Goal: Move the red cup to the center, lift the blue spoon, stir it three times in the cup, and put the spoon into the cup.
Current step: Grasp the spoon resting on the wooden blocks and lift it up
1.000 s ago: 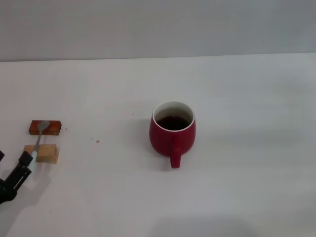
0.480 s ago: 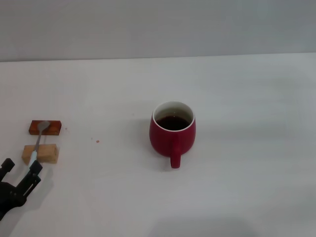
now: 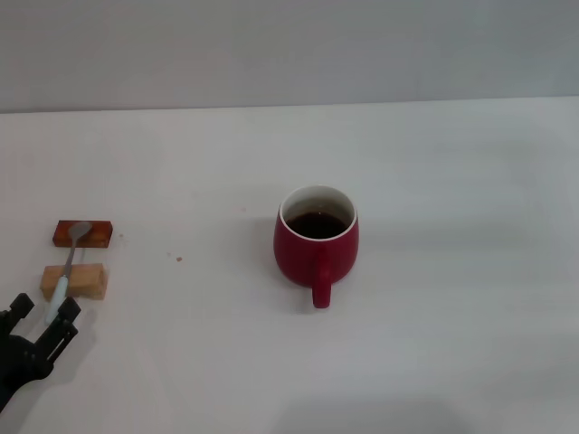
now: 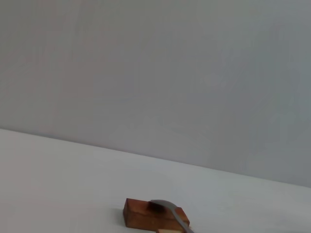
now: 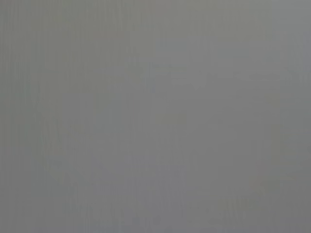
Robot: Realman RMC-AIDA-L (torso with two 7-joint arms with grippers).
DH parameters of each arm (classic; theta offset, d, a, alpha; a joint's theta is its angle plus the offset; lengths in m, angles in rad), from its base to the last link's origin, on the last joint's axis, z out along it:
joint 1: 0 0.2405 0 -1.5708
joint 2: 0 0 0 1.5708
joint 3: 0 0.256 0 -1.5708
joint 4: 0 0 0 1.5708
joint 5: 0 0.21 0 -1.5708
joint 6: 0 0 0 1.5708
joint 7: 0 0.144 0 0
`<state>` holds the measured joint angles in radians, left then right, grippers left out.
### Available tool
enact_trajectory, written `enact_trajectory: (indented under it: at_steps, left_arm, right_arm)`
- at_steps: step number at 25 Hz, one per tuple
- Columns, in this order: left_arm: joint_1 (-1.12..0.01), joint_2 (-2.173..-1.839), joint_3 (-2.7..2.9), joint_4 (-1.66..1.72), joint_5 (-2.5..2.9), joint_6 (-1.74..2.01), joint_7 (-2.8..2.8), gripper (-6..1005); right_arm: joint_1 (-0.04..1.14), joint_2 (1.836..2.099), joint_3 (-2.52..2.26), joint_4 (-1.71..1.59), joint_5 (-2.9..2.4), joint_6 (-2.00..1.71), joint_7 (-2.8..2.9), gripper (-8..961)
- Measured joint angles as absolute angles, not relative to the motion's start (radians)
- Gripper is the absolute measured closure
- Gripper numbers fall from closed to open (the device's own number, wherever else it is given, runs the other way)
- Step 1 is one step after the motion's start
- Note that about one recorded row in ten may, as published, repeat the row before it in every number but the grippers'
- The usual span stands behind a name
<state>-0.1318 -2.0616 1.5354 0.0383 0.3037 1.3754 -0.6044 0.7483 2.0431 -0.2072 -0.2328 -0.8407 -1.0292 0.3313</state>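
The red cup (image 3: 317,246) stands upright mid-table with dark liquid inside and its handle toward the front. The blue spoon (image 3: 63,276) lies at the far left across two small blocks. Its grey bowl rests on the dark brown block (image 3: 83,233) and its pale handle lies over the tan block (image 3: 81,281). My left gripper (image 3: 40,313) is open at the lower left, with its fingers on either side of the handle's end, not closed on it. The left wrist view shows the brown block (image 4: 143,214) and the spoon's bowl (image 4: 170,210). My right gripper is out of view.
A tiny reddish crumb (image 3: 179,259) lies between the blocks and the cup. The white table (image 3: 452,344) runs back to a grey wall (image 3: 289,45). The right wrist view shows only plain grey.
My left gripper has moved down toward the table; both fingers now show beside the handle's end. The spoon and cup have not moved.
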Motion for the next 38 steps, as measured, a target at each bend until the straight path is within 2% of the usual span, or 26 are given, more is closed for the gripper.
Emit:
enact_trajectory:
  at_steps: [6, 11, 16, 38]
  left_arm:
    - [-0.127, -2.059, 1.535, 0.038, 0.304, 1.360, -0.616, 258]
    - [-0.130, -2.059, 1.535, 0.038, 0.304, 1.353, -0.619, 407]
    - [-0.136, -2.060, 1.535, 0.038, 0.304, 1.342, -0.635, 469]
    - [-0.175, -2.066, 1.529, 0.039, 0.304, 1.302, -0.644, 614]
  right_arm:
    - [0.754, 2.043, -0.209, -0.233, -0.841, -1.030, 0.331, 953]
    - [0.758, 2.043, -0.218, -0.233, -0.841, -1.029, 0.331, 953]
    - [0.758, 2.043, -0.222, -0.233, -0.841, -1.029, 0.329, 953]
    - [0.750, 2.044, -0.222, -0.214, -0.841, -1.028, 0.265, 954]
